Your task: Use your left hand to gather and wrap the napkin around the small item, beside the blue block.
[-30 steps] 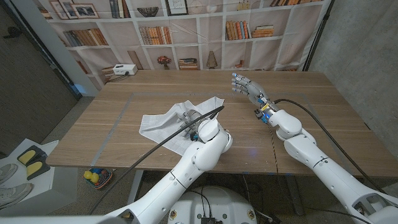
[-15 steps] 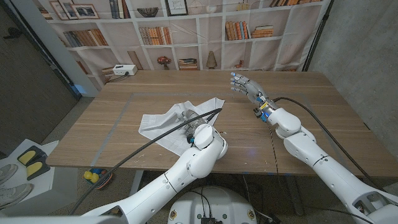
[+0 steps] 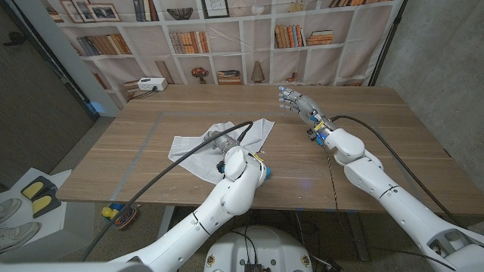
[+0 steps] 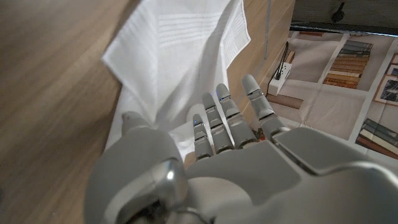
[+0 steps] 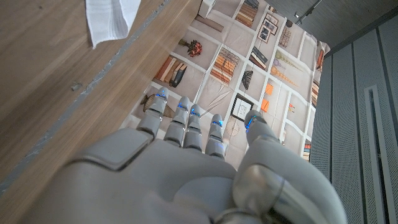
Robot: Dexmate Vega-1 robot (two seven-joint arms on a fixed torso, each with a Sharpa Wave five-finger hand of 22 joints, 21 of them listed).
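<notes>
A white napkin (image 3: 191, 143) lies crumpled on the wooden table (image 3: 378, 121), left of centre. My left hand (image 3: 220, 140) is over its middle. In the left wrist view the fingers (image 4: 231, 115) reach out straight over the cloth (image 4: 180, 50), and a fold of napkin rises between them and the thumb (image 4: 134, 124); nothing is plainly gripped. I cannot make out the small item, but a blue block shows just right of my left wrist. My right hand (image 3: 297, 102) is at the far right of the table with its fingers (image 5: 186, 127) spread and nothing in it. A napkin corner (image 5: 109, 18) shows to the left of it.
A white box (image 3: 151, 85) stands at the table's back left corner. A black cable (image 3: 181, 162) runs from the left wrist over the napkin and off the front edge. Another cable (image 3: 378, 140) trails along the right arm. A bookshelf backdrop (image 3: 227, 45) stands behind.
My left hand has slid left and away across the napkin. The napkin looks about as wide as before. The right hand has stayed put.
</notes>
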